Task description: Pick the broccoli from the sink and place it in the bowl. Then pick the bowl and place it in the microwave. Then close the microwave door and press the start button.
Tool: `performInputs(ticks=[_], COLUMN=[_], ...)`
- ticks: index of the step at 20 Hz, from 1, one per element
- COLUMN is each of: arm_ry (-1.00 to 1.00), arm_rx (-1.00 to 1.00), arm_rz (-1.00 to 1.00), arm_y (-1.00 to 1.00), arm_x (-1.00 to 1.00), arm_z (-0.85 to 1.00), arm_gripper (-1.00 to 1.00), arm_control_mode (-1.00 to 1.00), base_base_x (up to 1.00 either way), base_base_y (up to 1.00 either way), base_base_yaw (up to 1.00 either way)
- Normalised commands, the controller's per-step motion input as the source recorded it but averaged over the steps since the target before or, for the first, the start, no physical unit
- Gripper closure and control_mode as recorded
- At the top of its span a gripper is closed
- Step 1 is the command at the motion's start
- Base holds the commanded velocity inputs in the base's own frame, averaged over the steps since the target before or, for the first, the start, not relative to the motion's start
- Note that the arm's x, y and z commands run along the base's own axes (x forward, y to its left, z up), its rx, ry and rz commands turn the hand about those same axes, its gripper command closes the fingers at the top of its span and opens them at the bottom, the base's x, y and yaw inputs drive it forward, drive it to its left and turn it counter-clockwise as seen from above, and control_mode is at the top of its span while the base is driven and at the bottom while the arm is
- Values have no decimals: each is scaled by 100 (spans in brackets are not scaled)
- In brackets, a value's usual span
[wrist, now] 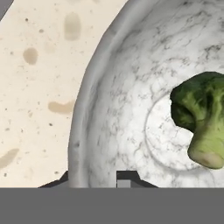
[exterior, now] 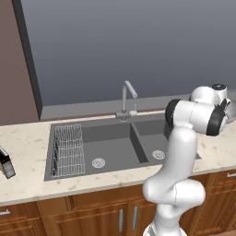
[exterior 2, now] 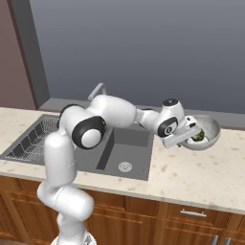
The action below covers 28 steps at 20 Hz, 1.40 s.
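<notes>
A speckled beige tabletop [exterior 2: 191,174] is seen carrying the dark double-basin sink [exterior: 115,147], with the bowl [exterior 2: 210,131] set on it to the sink's right. The hand [wrist: 94,177] is placed astride the bowl's near rim [wrist: 83,131], one fingertip [wrist: 124,178] inside and one outside, parted narrowly. The broccoli [wrist: 201,116] is lying inside the bowl.

the speckled beige surface [exterior 2: 191,172] carried the bowl [exterior 2: 213,129] right of the sink [exterior: 106,145] set into it; a dark object [exterior: 5,162] lay at its far left edge.
</notes>
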Motion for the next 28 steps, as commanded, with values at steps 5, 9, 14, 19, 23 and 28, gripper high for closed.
performInputs(ticks=[5,9,14,19,23,28], arm_ry=[-3,1,9,8,5,11], arm_rx=[-5,-3,-1,0,0,1], arm_rz=[12,9,9,8,9,24], arm_y=[14,76,100,100,100,100], arm_x=[-56,-59,-46,-63,-80,-42], arm_z=[100,100,100,100,100,73], arm_gripper=[100,100,100,100,100,100], arm_control_mode=[-100,-100,-100,-100,-100,-100], base_base_x=[0,0,0,0,0,0], base_base_y=[0,0,0,0,0,0], base_base_yaw=[0,0,0,0,0,0])
